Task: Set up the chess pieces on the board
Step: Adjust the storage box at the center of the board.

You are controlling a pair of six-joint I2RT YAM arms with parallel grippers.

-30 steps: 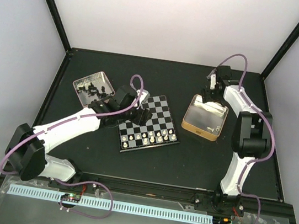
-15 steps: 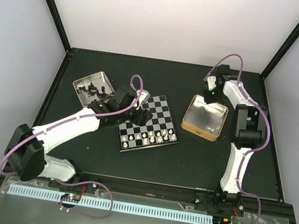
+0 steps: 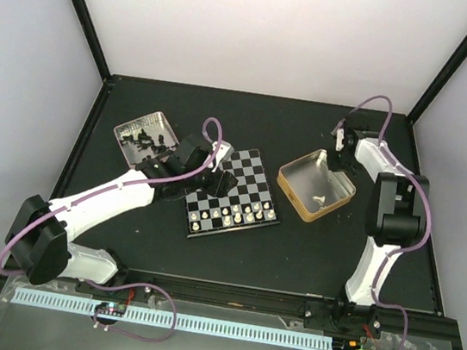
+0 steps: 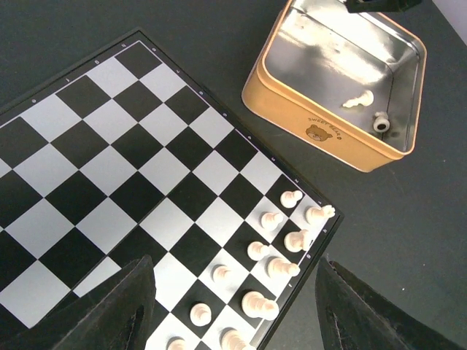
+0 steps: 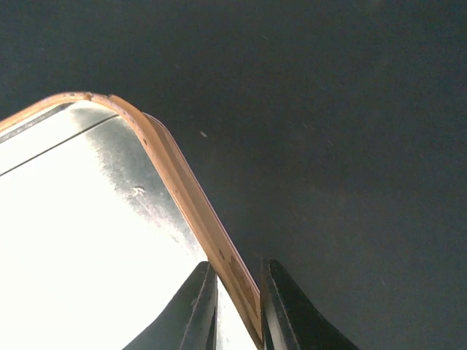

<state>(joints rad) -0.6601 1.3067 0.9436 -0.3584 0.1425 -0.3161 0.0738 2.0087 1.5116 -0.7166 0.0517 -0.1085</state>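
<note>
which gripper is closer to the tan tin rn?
Right. The right gripper pinches the far wall of the tan tin; the left gripper hovers open over the board, apart from the tin.

Smooth board [image 4: 109,160] (shiny metal tin [image 4: 292,106])

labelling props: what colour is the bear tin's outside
Tan-orange tin, silvery inside; clearest in the left wrist view.

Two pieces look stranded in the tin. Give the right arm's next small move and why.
Probably draw the tan box slightly toward the board: the right gripper pinches its far rim, two cream pieces lie inside, and the left gripper hovers open over the board.
</note>
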